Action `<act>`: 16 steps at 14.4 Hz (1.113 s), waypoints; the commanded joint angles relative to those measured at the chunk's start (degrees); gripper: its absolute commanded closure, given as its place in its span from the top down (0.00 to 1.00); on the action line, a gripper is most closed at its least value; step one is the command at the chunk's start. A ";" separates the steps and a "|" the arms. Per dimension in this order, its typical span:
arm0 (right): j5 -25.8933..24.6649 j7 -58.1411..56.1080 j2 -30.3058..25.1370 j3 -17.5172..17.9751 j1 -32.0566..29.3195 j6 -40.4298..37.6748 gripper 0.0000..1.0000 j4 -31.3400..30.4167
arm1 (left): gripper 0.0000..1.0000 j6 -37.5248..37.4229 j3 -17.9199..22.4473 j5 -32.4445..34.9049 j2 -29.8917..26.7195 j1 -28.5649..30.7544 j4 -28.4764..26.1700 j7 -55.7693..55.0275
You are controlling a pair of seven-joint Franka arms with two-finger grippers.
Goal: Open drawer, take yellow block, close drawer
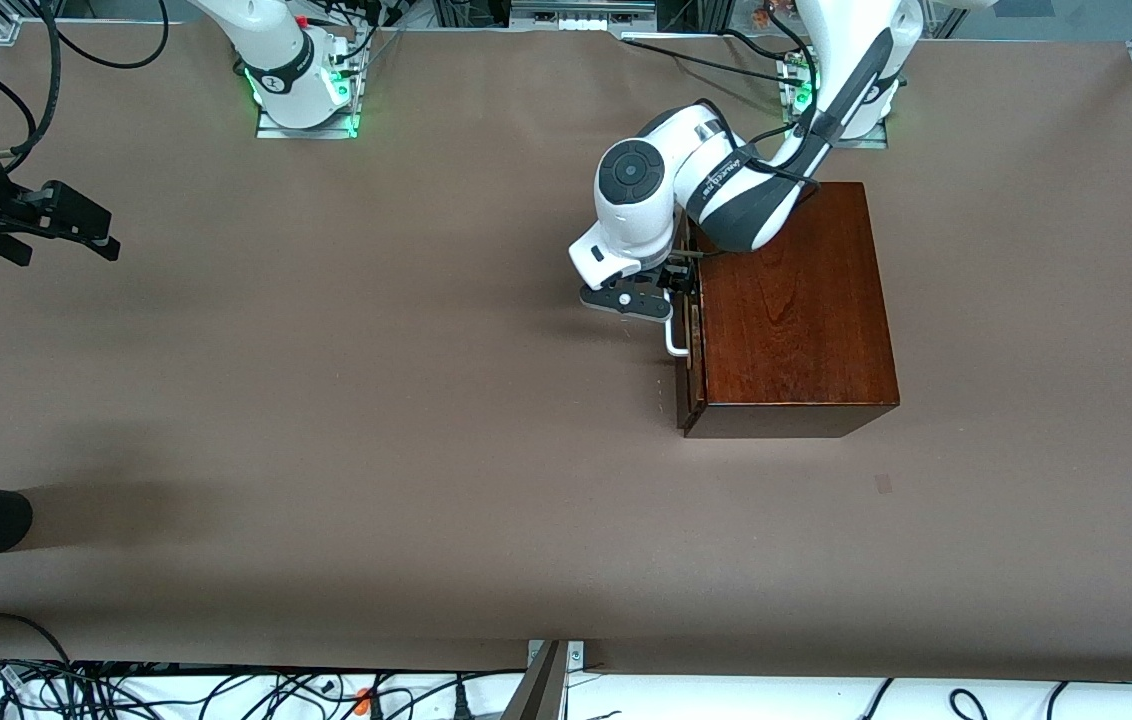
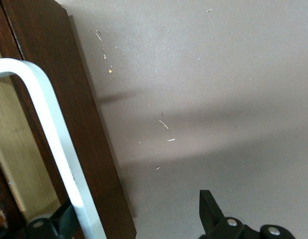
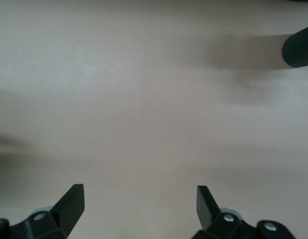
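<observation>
The drawer of the wooden box, near the counter's edge at the left arm's end, is at most barely cracked, so nearly all the task remains. The left gripper has its jaws spread around the white handle, not yet clamped. The yellow block is not visible, presumably inside; the right gripper waits with jaws spread over bare counter.

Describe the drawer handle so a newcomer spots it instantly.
Find the dark reddish-brown wooden box at the left arm's end of the table. On the face toward the table's middle sits the handle: a white U-shaped bar, in front of a pale tan wood panel, with the open left claw straddling it.
</observation>
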 commanded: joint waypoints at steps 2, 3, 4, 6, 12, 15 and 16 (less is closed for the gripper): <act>-0.34 0.01 0.34 -0.06 -0.09 -0.12 1.00 0.98 | 1.00 2.00 -0.09 0.12 3.22 -2.54 3.65 -3.16; -0.34 0.01 0.34 -0.06 -0.09 -0.12 1.00 0.98 | 1.00 2.00 -0.09 0.12 3.83 -2.71 4.87 -3.96; -0.34 0.01 0.34 -0.06 -0.18 -0.12 1.00 0.98 | 1.00 2.00 -0.09 0.12 4.45 -3.24 5.75 -4.49; -0.34 -0.07 0.34 -0.06 -0.35 -0.12 1.00 0.98 | 1.00 1.91 -0.09 0.04 5.59 -4.21 7.86 -5.63; -1.75 0.72 2.00 -0.15 -0.44 0.49 1.00 0.98 | 1.00 1.91 -0.18 0.04 7.09 -5.62 10.42 -7.65; -1.39 0.01 3.32 -0.41 -0.79 1.29 1.00 0.98 | 1.00 1.91 -0.18 -0.14 7.00 -5.70 10.51 -7.65; -1.57 0.10 3.24 -0.41 -0.79 1.46 1.00 0.98 | 1.00 1.91 -0.18 -0.84 7.09 -5.70 11.12 -7.65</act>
